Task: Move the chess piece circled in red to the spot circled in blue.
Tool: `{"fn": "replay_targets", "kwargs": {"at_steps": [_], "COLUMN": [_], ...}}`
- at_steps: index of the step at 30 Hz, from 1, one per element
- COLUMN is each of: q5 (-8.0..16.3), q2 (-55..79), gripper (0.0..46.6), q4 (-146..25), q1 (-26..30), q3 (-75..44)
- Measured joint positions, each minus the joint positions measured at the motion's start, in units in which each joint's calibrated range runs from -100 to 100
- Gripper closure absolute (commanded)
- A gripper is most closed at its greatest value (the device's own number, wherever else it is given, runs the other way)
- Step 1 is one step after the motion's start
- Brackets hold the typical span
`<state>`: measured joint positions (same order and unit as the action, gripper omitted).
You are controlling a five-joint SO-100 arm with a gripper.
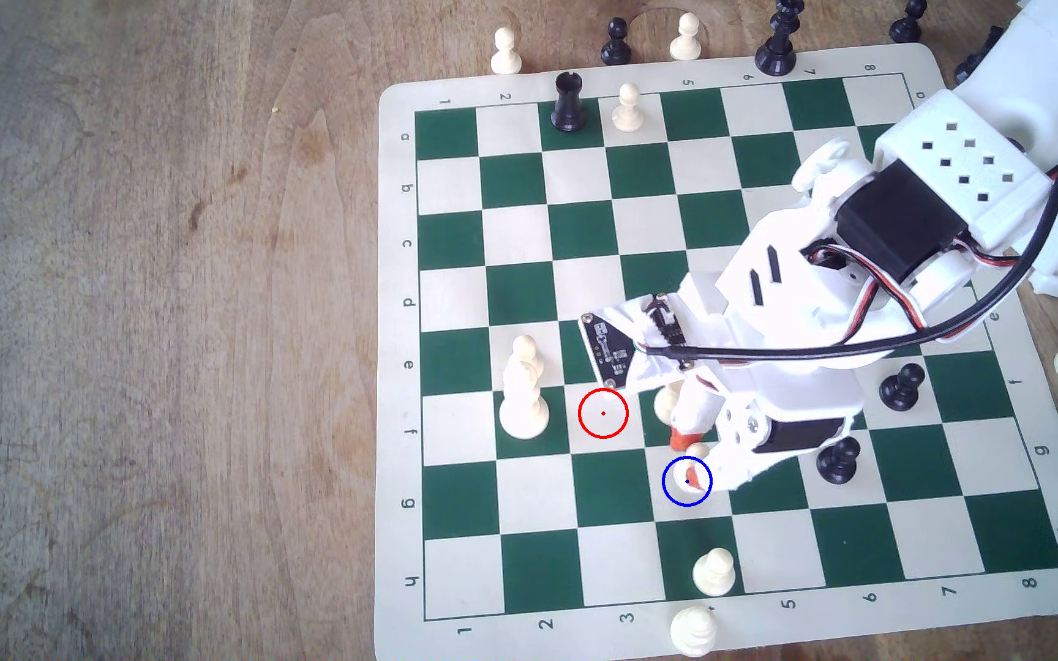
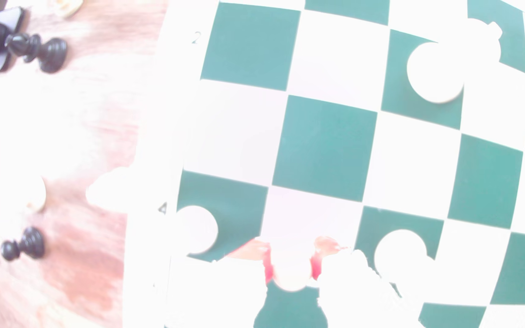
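1. The chessboard (image 1: 584, 356) is checkered dark green and cream, with a cream border.
2. The table (image 1: 164, 318) is brown wood grain.
3. The pawn (image 1: 697, 452) is cream-white.
4. The gripper (image 1: 687, 459) is white with orange-red fingertips (image 1: 679, 438).
5. A thin blue ring (image 1: 687, 481) and a red ring (image 1: 603, 413) mark 2 cream squares.
6. The rook (image 1: 568, 102) is black.

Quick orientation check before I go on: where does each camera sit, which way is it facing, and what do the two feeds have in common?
Exterior view: sits above the table, looking down on the chessboard; the white arm enters from its right, gripper at the blue-ringed square.
Wrist view: rides the arm, looking along the overexposed board past the orange-padded gripper holding the cream pawn.
Shared: gripper, board, and the pawn, partly hidden in the exterior view.
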<state>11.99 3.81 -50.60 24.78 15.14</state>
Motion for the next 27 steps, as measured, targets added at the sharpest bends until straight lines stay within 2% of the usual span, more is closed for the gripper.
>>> {"fn": "replay_targets", "kwargs": {"at_steps": [6,17,20,27], "q5": [0.0,-0.05,-0.05,-0.05], "q2": [4.69,4.78,4.86,4.86], "gripper": [46.4,46.4,42.2,36.1], "q4": [2.15,2.47,2.47,2.47], "q1": [0.07,-0.22,-0.22,-0.29], "q3": [0.36,0.36,0.36,0.36]}}
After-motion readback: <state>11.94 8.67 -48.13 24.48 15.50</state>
